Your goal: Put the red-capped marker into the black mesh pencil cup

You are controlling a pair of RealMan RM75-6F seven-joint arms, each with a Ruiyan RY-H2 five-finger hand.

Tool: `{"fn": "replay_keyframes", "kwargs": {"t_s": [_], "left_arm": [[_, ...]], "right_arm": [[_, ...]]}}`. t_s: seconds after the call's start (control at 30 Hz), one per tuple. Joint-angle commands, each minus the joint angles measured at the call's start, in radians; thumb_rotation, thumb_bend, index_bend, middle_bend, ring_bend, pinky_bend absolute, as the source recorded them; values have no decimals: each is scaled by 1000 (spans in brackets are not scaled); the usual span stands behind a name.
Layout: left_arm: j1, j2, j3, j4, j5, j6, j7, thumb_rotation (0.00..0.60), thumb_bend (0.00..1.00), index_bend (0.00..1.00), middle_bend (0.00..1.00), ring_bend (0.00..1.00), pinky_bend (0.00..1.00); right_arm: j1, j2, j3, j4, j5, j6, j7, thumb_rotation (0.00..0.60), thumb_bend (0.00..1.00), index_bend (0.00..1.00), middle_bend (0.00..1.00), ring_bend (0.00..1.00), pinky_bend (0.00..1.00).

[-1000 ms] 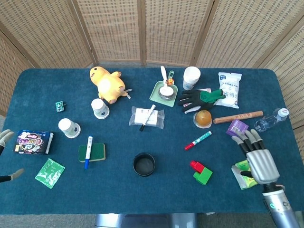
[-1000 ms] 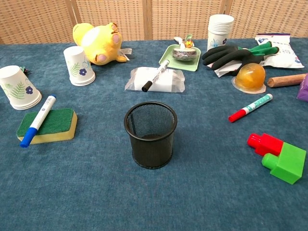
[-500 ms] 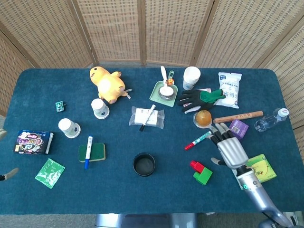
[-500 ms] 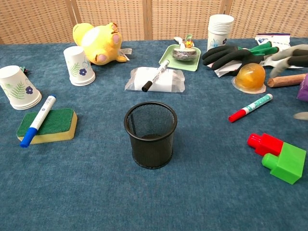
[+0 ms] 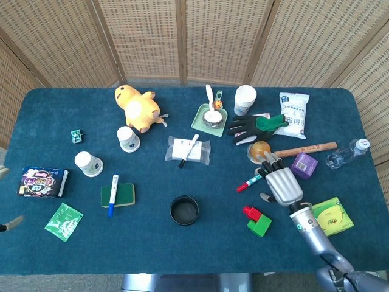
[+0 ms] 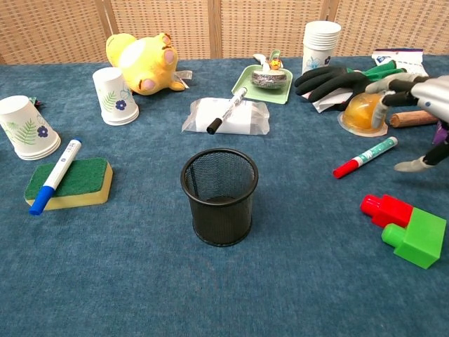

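My right hand [image 5: 281, 185] hovers open, fingers spread, just over the marker [image 5: 253, 180] on the table [image 5: 182, 243]. The cup [image 6: 219, 194] stands well apart; my left hand is open and empty above the table

I read this as a staged test room, not a home: my bench [image 5: 182, 243] wears a blue cloth, woven wicker screens [image 5: 152, 36] wall it off behind, and unrelated oddments lie scattered, a plush duck [image 5: 138, 107], toy bricks [image 5: 258, 221], paper cups [image 6: 320, 42].
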Motion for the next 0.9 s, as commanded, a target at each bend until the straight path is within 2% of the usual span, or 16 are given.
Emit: {"fn": "replay_keyframes", "kwargs": {"t_s": [0.03,0.47,0.73,0.9], "left_arm": [[-2,0,-1,-1,-3,-3,1,600,23,0,0,0,29],[-8,0,-1,-3,-9,-21,3,600,23,0,0,0,30],[-12,3,-1,1,-10,-29,-7,600,23,0,0,0,30],[-14,4,-1,3,-11,-35,-15,600,22,0,0,0,31]], "right_arm": [[15,-37,-8,55,4,-5,28,600,148,373,37,0,175],[61,-119,-8,174,16,-13,54,600,179,421,49,0,183],[78,-140,-11,196,25,-19,38,600,313,418,54,3,183],[87,-141,-11,192,34,-26,19,600,339,415,55,3,183]]}}
